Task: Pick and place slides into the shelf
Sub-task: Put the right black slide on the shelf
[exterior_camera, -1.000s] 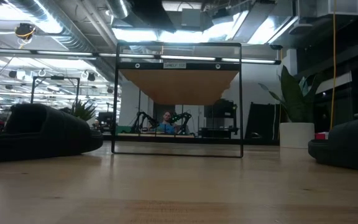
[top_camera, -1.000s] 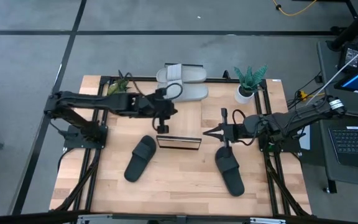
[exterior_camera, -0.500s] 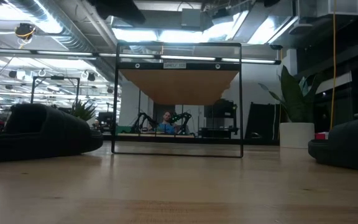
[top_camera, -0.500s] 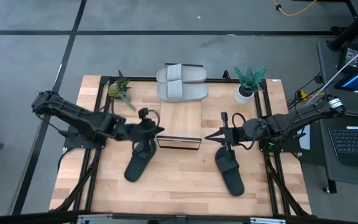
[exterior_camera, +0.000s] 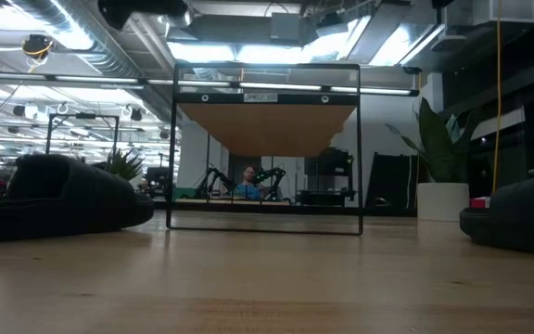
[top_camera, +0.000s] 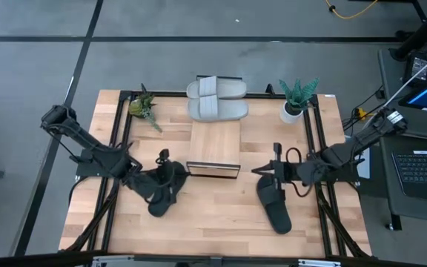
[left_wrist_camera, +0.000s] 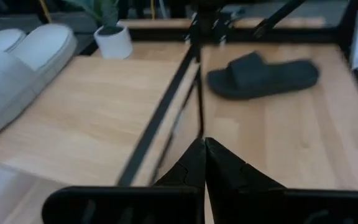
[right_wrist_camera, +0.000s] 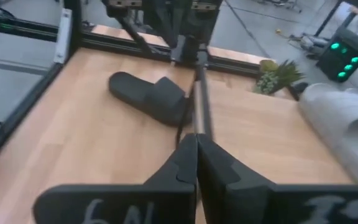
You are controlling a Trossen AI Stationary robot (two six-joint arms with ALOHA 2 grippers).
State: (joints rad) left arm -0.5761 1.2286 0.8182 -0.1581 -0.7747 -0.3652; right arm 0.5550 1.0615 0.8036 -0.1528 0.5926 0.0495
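Two light grey slides (top_camera: 215, 99) are lying side by side on the far end of the shelf (top_camera: 215, 142), whose plank top is pale wood. The black slides (top_camera: 273, 203) are sitting on the table, one either side. Left gripper (top_camera: 184, 171) and right gripper (top_camera: 256, 170) are both hovering clenched, holding nothing.

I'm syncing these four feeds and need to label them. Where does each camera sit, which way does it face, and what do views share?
High view: overhead, straight down on table; both arms, shelf, grey slides, black slides.
Low view: tabletop height, level through the shelf frame into the room; part of the left end effector visible at the top edge.
Left wrist view: past the shut left end effector toward the far black slide.
Right wrist view: past the shut right end effector toward the other black slide.
Shared: both wrist views show the shelf and grey slides.
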